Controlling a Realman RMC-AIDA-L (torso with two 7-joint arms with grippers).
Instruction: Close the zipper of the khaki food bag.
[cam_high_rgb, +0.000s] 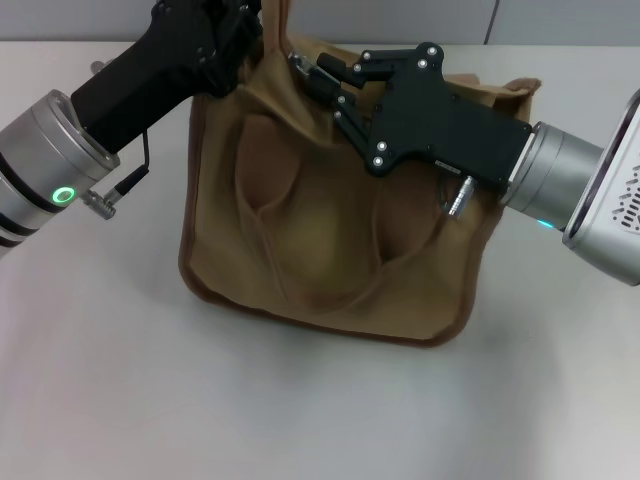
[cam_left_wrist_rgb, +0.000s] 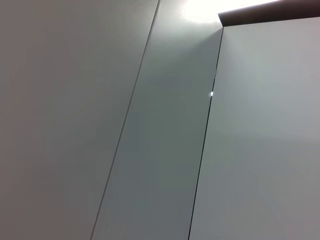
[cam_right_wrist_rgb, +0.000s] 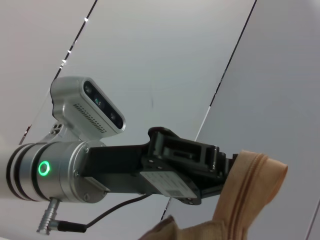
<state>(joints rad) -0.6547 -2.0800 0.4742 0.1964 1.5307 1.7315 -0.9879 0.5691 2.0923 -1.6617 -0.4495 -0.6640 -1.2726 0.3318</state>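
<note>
Both arms are engaged at the bag's (cam_high_rgb: 330, 250) top, near 12 o'clock: the left gripper (cam_high_rgb: 232, 40) clamps one end, the right gripper (cam_high_rgb: 322, 75) meets the zipper (cam_right_wrist_rgb: 250, 182). Its fingers are closed on the zipper; closure progress cannot be told.

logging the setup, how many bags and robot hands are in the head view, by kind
khaki food bag: 1
robot hands: 2, the left hand at the bag's upper left corner, the right hand over the bag's top edge
total: 3
</note>
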